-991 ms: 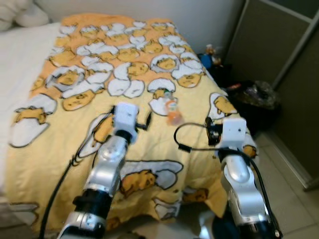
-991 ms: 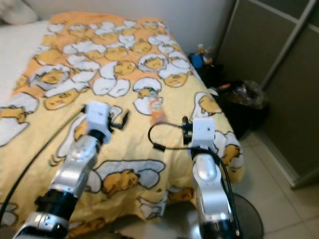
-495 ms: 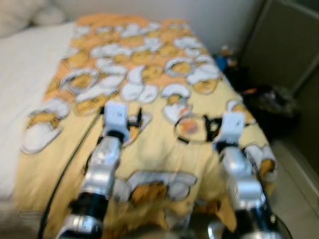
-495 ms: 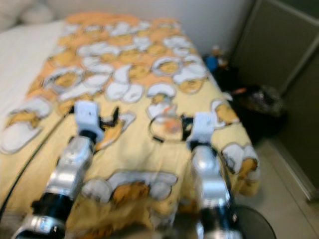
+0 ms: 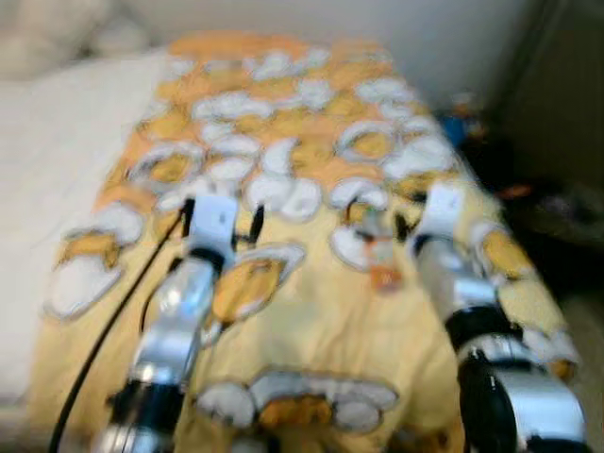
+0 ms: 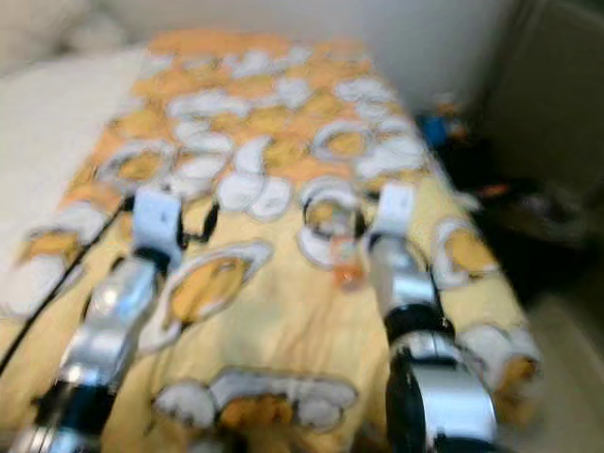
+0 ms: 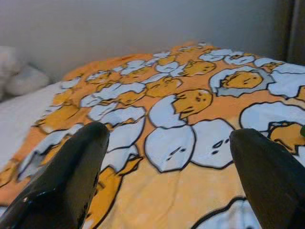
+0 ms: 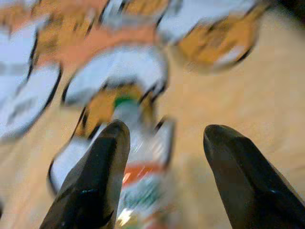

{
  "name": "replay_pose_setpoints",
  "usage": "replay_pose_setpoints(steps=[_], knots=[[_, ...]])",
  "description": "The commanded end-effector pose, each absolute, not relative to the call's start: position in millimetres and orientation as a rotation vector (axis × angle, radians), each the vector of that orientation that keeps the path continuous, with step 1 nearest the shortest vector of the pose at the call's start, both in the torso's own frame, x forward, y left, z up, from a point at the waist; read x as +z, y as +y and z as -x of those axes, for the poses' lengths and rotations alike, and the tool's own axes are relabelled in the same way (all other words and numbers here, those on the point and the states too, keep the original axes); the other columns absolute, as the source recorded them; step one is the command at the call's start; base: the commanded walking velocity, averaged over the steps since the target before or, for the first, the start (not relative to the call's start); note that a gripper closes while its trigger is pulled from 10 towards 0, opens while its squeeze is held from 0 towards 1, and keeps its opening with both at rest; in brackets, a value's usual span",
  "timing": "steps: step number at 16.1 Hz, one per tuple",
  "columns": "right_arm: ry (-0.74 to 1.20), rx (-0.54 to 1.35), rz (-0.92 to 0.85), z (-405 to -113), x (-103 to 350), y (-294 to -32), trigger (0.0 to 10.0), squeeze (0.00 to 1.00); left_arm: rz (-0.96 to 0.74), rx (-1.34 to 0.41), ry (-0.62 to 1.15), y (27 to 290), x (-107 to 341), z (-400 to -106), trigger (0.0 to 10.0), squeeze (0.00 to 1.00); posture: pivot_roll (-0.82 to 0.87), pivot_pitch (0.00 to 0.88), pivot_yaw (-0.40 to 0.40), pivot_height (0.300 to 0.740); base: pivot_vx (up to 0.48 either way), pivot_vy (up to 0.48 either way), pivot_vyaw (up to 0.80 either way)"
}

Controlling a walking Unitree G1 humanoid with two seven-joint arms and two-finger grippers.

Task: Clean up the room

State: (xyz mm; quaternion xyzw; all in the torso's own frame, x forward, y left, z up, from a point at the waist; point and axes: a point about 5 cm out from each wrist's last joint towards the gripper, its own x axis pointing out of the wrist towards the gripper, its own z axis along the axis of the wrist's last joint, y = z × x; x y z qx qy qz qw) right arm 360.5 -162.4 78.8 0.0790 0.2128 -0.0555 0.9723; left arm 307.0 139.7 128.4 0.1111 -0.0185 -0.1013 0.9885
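While the head views are blurred, we can still place the main items: a bottle (image 5: 378, 247) lies on the yellow blanket (image 5: 311, 302) on the bed (image 5: 57, 160), toward the right side and roughly mid-depth. It looks clear, with a green cap at its far end and an orange label at its near end; finer detail we cannot read.

Right gripper (image 8: 164, 157): released, fingers (image 8: 97, 176) spread wide above the blanket, with the bottle (image 8: 138, 162) lying just ahead of the tips, nearer one finger than the other. No contact that we can see. In the head views the right arm (image 5: 453, 283) reaches out just to the right of the bottle.

Left gripper (image 7: 171, 171): also released, fingers parted over bare blanket (image 7: 190, 105), holding nothing. It hovers over the left-middle of the blanket, well apart from the bottle.

Step in hand, as we judge it: approach for picking the bottle up off the bed, the first item of the tidy-up. Grasp not yet made.

Next move calls for: shifting the right gripper so the bottle sits centred in the gap, lowering until the fingers straddle its body, then closing. Soft bedding and a round bottle suggest it may roll or sink, so the closing should be across the width, not along the length.

Dark clutter (image 5: 547, 198) sits on the floor right of the bed; a possible drop-off, but we cannot tell what it is.
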Motion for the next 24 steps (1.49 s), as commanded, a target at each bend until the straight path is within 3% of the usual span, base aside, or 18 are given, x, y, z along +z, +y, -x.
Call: replay_pose_setpoints(steps=[1, 4, 10, 12, 16, 19, 21, 24], knots=[[0.472, -0.14, -0.155, -360, 74, -171, 10.0, 0.0, -0.238, -0.273, -0.087, 129, 143, -300, 10.0, 0.0, 0.24, 0.081, 0.027, 0.74, 0.0, 0.0, 0.0], [0.517, -0.178, -0.115, -357, 64, -174, 10.0, 0.0, -0.246, -0.301, -0.1, 135, 159, -284, 10.0, 0.0, 0.31, 0.152, 0.039, 0.74, 0.0, 0.0, 0.0], [0.618, -0.156, -0.2, -344, 42, -165, 10.0, 0.0, -0.289, -0.242, -0.047, 156, 164, -279, 10.0, 0.0, 0.34, 0.175, 0.046, 0.74, 0.0, 0.0, 0.0], [0.628, -0.144, -0.239, -343, 41, -164, 0.0, 0.0, -0.283, -0.234, -0.038, 157, 165, -280, 10.0, 0.0, 0.33, 0.161, 0.041, 0.74, 0.0, 0.0, 0.0], [0.716, -0.089, -0.424, -339, 36, -158, 0.0, 0.0, -0.266, -0.222, -0.013, 153, 161, -289, 10.0, 0.0, 0.29, 0.13, 0.028, 0.74, 0.0, 0.0, 0.0], [0.727, -0.089, -0.446, -336, 32, -159, 0.0, 0.0, -0.256, -0.215, -0.014, 151, 160, -295, 10.0, 0.0, 0.28, 0.102, 0.011, 0.74, 0.0, 0.0, 0.0], [0.445, -0.095, -0.12, -365, 76, -173, 0.0, 0.0, -0.246, -0.214, -0.063, 144, 166, -305, 10.0, 0.0, 0.26, 0.015, -0.019, 0.74, 0.0, 0.0, 0.0], [0.273, -0.046, -0.017, -375, 100, -167, 0.0, 0.0, -0.237, -0.205, -0.093, 141, 170, -313, 10.0, 0.0, 0.24, 0.0, -0.031, 0.74, 0.0, 0.0, 0.0]])
